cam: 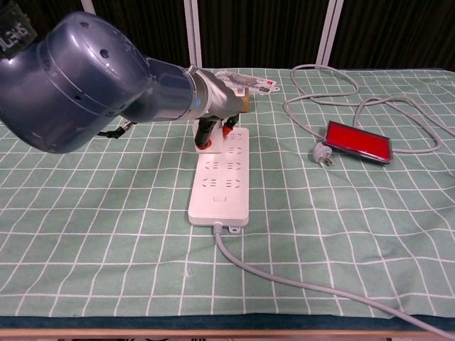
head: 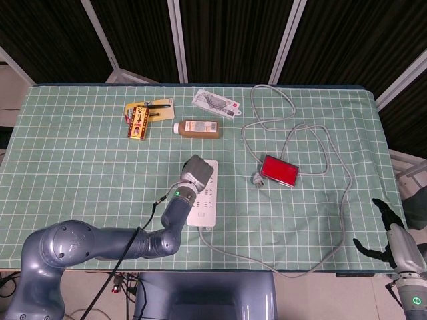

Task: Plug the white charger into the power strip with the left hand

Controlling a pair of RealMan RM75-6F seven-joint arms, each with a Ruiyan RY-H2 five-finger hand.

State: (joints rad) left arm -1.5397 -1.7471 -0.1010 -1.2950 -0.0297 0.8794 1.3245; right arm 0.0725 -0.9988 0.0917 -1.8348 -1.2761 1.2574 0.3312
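Note:
The white power strip [head: 204,200] lies lengthwise in the middle of the green checked cloth, its grey cable leaving the near end. My left hand [head: 197,170] is over the strip's far end. In the chest view the left hand [cam: 214,125] has red-tipped fingers pressing down at the far left corner of the power strip [cam: 222,181]. They grip a small white block, the charger [cam: 202,147], which is mostly hidden. My right hand [head: 391,231] hangs off the table's front right corner with its fingers apart and nothing in it.
A red flat device [head: 279,171] and a grey plug [head: 255,179] on a long looping cable lie right of the strip. A brown bottle [head: 197,129], a yellow box [head: 139,120] and a white packet [head: 216,103] sit further back.

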